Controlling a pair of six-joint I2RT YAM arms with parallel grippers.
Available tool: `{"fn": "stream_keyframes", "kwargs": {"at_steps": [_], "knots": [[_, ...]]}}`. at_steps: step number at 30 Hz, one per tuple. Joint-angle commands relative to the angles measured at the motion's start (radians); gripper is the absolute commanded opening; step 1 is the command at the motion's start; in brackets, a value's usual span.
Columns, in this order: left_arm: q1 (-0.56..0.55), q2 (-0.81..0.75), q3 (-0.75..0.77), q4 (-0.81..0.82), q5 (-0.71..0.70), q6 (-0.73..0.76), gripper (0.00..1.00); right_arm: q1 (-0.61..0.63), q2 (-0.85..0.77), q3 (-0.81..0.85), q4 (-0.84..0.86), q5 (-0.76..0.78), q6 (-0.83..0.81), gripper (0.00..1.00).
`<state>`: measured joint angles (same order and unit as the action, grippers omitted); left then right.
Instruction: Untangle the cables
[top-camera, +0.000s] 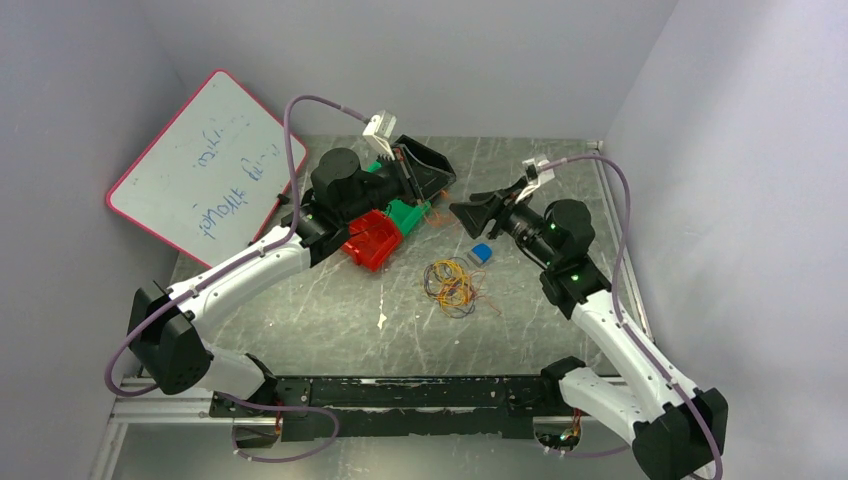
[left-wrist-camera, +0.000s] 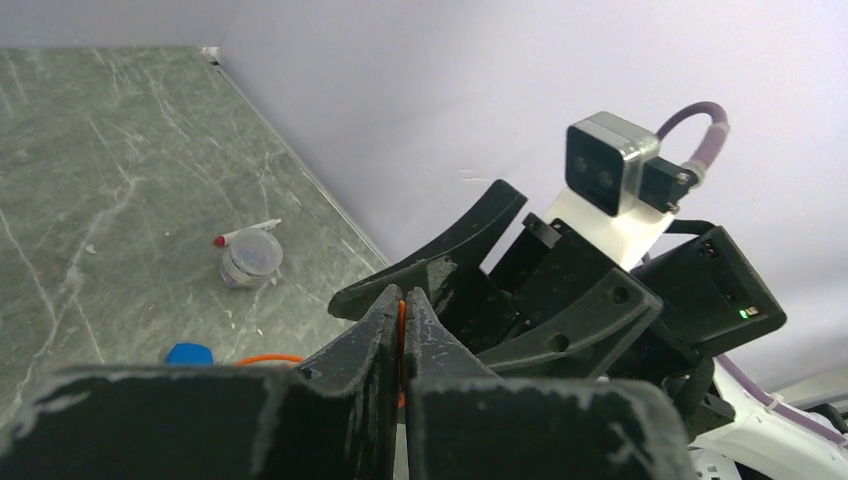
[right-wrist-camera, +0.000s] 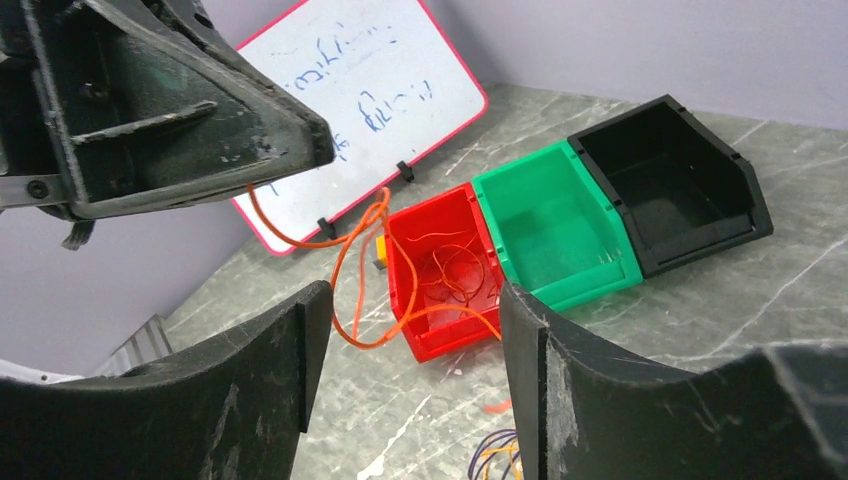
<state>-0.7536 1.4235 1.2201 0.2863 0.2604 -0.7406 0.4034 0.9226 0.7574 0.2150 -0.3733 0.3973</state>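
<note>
The orange cable is free of the tangle. It hangs in loose loops from the left gripper, whose fingers are pinched tight on the strand. Its lower end trails across the front of the red bin; I cannot tell whether it drops inside or only passes in front. Thin reddish wire lies coiled in that bin, and it may be a separate cable or more of the same one. The green bin and the black bin beside it look empty.

The remaining cables sit in a clump on the table, between the two arms and nearer the right one. Yellow, orange and dark strands are wound through each other there. A small blue object lies just beside the clump.

The right gripper faces the left one above the table, with its jaws spread wide and the orange cable's loops between them.

My reading is that the job is at an early-to-middle stage. One cable is pulled clear and not yet set down, and perhaps one is already binned. Most of the tangle has yet to be separated.
</note>
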Motion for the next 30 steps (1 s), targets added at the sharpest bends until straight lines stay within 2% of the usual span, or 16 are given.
{"fn": "stream_keyframes", "kwargs": {"at_steps": [1, 9, 17, 25, 30], "knots": [[0.005, 0.005, 0.032, 0.022, 0.043, -0.008, 0.07, 0.005, 0.034, -0.028, 0.092, -0.018, 0.026, 0.64], [0.004, 0.012, 0.022, 0.04, 0.05, -0.021, 0.07, 0.005, 0.105, -0.021, 0.116, -0.016, 0.026, 0.57], [0.003, -0.002, 0.025, 0.006, 0.02, 0.007, 0.07, 0.005, 0.006, -0.041, 0.073, 0.064, 0.004, 0.56], [0.003, -0.01, 0.025, -0.005, 0.009, 0.018, 0.07, 0.005, -0.09, -0.026, 0.013, -0.003, -0.018, 0.57], [0.004, -0.016, 0.018, 0.002, 0.006, 0.015, 0.07, 0.005, -0.061, -0.019, 0.027, -0.079, -0.022, 0.59]]}}
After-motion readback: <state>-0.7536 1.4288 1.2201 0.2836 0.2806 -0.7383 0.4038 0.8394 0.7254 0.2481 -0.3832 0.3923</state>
